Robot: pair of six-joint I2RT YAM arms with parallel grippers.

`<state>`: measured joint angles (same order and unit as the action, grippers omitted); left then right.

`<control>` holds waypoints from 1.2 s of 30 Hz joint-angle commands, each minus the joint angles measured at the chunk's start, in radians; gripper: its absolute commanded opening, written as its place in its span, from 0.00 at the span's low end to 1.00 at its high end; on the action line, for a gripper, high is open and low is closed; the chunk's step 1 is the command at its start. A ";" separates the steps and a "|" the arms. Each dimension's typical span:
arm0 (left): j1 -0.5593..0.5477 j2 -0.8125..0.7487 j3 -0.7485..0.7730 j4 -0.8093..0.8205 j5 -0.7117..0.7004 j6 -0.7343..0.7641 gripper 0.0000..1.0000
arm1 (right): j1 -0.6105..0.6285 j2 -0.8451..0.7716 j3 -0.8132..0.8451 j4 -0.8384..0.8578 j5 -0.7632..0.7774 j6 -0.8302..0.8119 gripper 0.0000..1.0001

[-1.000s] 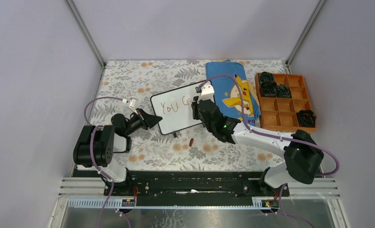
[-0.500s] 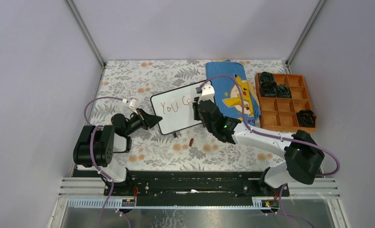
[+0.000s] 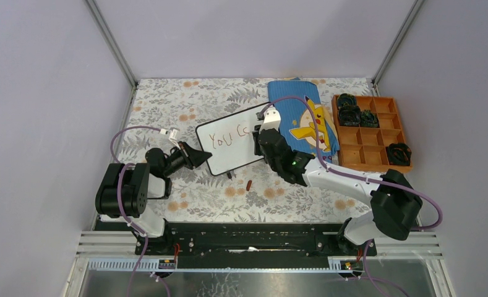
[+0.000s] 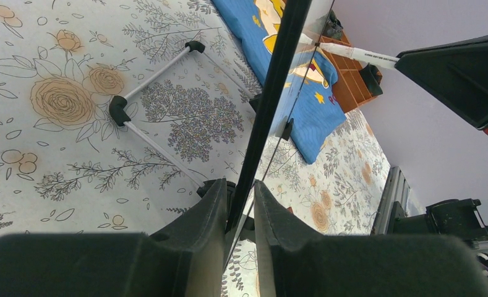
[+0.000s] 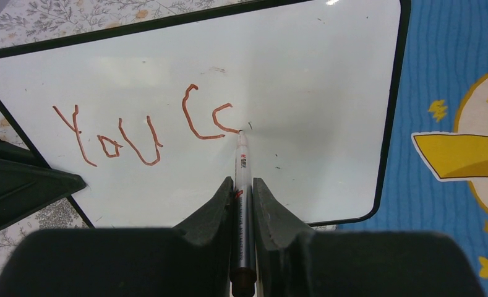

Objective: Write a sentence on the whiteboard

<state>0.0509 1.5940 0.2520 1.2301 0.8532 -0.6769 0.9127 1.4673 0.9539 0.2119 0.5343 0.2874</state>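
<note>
By my judgement about a third is done. The small white rectangular black-rimmed whiteboard (image 5: 315, 68), mid-counter, carries a red-brown handwritten sentence (image 5: 139, 130) reading "You C" plus a half-formed letter, and the rest is unwritten. The right pincer (image 5: 241, 185), reaching from 5 o'clock, grips a slim white marker (image 5: 242, 154) with its tip touching the board. The left pincer (image 4: 240, 192) clamps the board's 9 o'clock edge.

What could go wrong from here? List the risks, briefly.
1. The left gripper pinches only one edge of the whiteboard, so pen pressure might pivot or shift it.
2. The right gripper holds the marker by its thin barrel; it could tilt or slip mid-stroke.
3. The sentence sits just left of the pen tip; a low pass might smear it.
</note>
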 commanded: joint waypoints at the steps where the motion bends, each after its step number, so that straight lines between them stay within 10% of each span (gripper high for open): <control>1: -0.003 0.015 0.009 -0.047 -0.035 0.041 0.27 | -0.015 -0.018 0.062 0.017 0.032 -0.017 0.00; 36: -0.009 0.018 0.012 -0.049 -0.036 0.044 0.27 | -0.026 0.010 0.049 0.029 0.002 -0.007 0.00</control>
<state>0.0460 1.5940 0.2523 1.2285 0.8520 -0.6739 0.8993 1.4834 1.0012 0.2142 0.5331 0.2699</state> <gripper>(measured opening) 0.274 0.185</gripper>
